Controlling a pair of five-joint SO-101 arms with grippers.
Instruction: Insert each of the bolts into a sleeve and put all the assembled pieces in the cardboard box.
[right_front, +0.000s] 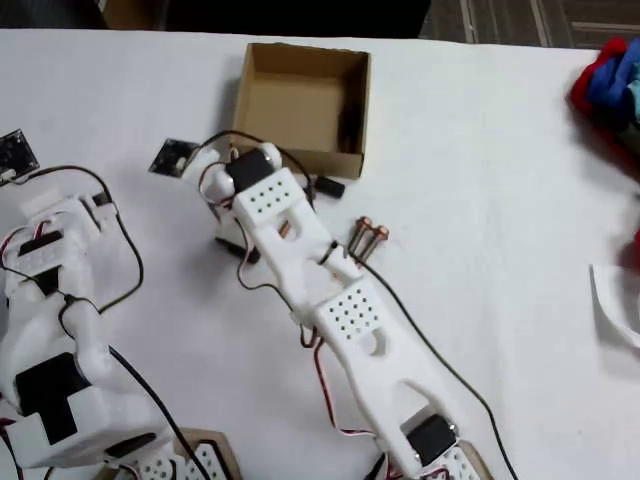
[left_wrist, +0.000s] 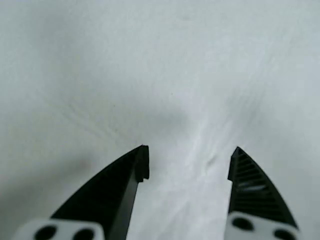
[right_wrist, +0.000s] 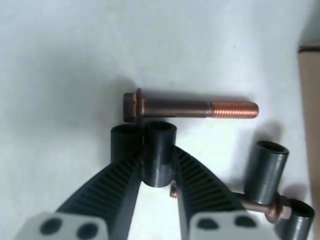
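Observation:
My right gripper is shut on an upright black sleeve, close to the table. A second black sleeve stands right beside the held one. Just beyond them a copper bolt lies flat. To one side stand two more sleeves with another bolt between them. From above, the right arm reaches to just in front of the cardboard box; two bolts lie beside it and a sleeve lies by the box. My left gripper is open over bare table.
The left arm is folded at the table's left side, with cables trailing round it. Coloured cloth and a white object lie at the far right. White tabletop spreads between the box and those things.

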